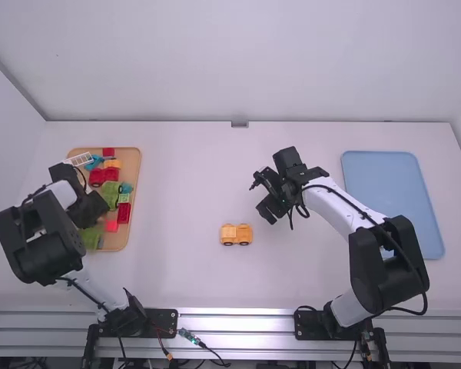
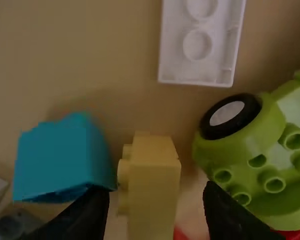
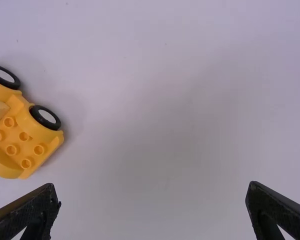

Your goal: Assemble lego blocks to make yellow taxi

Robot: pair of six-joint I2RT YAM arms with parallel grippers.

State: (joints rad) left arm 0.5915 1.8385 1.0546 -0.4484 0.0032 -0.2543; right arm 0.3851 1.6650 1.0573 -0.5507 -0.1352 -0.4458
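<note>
My left gripper [image 1: 90, 209] is over the tan tray [image 1: 135, 177], its fingers parted around a yellow lego brick [image 2: 152, 185] without closing on it; the brick's studs face a teal brick [image 2: 57, 160] just beside it. Near them are a white studded piece [image 2: 200, 55] and a green wheeled base [image 2: 260, 150]. My right gripper [image 1: 261, 201] is spread and holds nothing above the white table [image 1: 184, 192]. The yellow wheeled base [image 1: 236, 234] stands on the tabletop, between the tray and that gripper.
</note>
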